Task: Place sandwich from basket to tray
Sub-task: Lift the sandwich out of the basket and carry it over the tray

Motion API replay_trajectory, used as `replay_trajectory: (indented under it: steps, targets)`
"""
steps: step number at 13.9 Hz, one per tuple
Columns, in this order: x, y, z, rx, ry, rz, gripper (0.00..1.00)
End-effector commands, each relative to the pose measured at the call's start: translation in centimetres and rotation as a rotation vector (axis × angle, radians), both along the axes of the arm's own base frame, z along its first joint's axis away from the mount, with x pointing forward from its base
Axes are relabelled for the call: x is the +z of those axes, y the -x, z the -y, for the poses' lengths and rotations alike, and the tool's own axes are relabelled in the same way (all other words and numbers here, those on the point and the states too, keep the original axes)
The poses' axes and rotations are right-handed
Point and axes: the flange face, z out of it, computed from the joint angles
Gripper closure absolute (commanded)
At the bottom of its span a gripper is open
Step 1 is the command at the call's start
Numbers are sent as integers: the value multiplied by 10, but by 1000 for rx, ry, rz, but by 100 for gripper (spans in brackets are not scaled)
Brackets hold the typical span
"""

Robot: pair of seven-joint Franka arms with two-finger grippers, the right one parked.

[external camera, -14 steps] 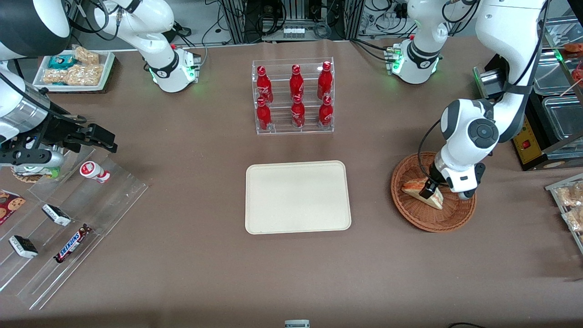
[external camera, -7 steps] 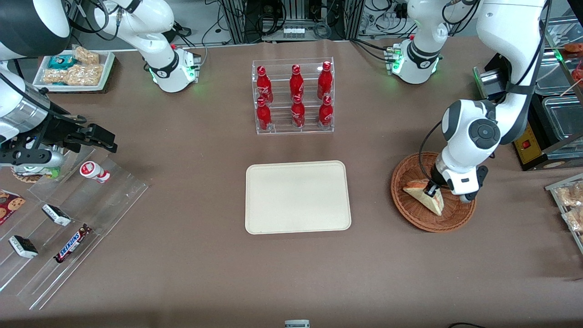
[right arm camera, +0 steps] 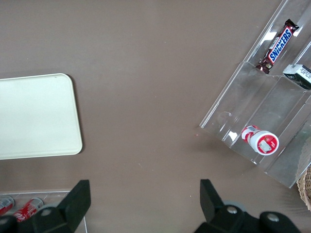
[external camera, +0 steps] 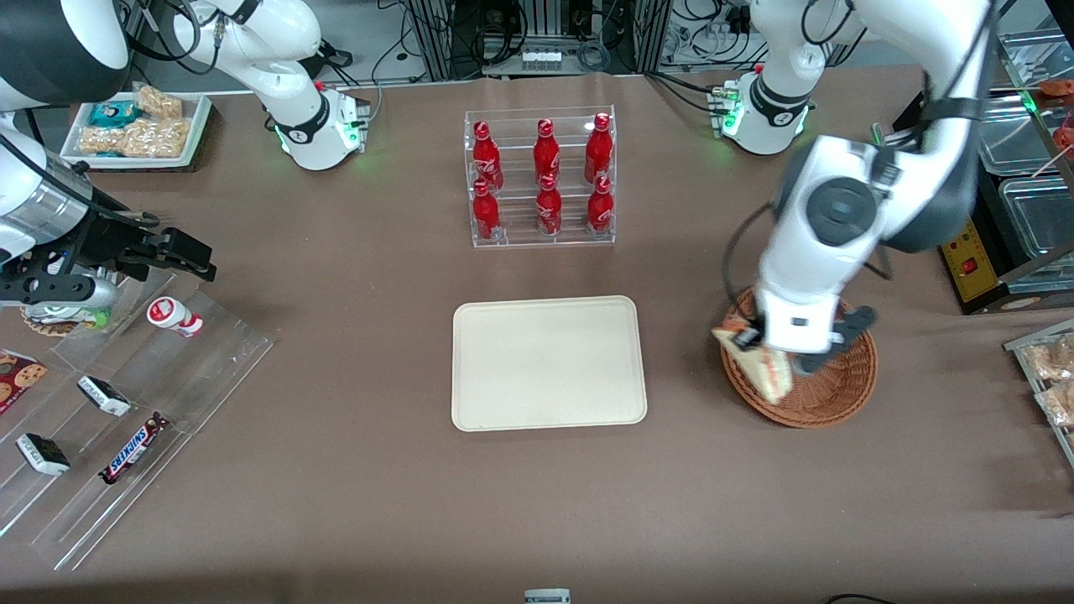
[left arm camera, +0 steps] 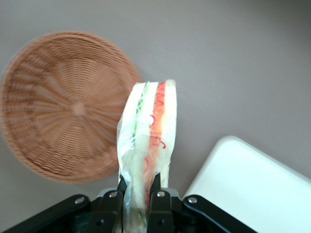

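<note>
My left gripper point(external camera: 759, 348) is shut on the clear-wrapped sandwich point(external camera: 759, 367) and holds it in the air above the edge of the wicker basket point(external camera: 831, 390) that faces the tray. In the left wrist view the sandwich point(left arm camera: 148, 141) hangs between my fingers point(left arm camera: 158, 194), its orange-red and green filling edge showing, with the empty basket point(left arm camera: 63, 107) below. The cream-beige tray point(external camera: 549, 362) lies flat at the table's middle, bare; a corner of it shows in the left wrist view point(left arm camera: 252, 189) and part of it in the right wrist view point(right arm camera: 36, 116).
A clear rack of red bottles point(external camera: 541, 178) stands farther from the front camera than the tray. A clear stepped stand with snack bars point(external camera: 126, 403) lies toward the parked arm's end. Metal trays point(external camera: 1032, 201) sit toward the working arm's end.
My gripper has lifted the sandwich out of the basket and carried it toward the tray. The basket now lies empty.
</note>
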Motion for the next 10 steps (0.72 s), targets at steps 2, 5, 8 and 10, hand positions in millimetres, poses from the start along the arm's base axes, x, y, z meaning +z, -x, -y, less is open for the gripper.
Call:
replay_trajectory:
  steps: [2, 5, 8, 10]
  targets:
    - [-38, 12, 91, -252, 37, 6, 96]
    - [-81, 27, 142, -357, 60, 23, 97]
    - [-111, 41, 177, -409, 87, 52, 97]
    - [-121, 43, 188, -425, 108, 77, 97]
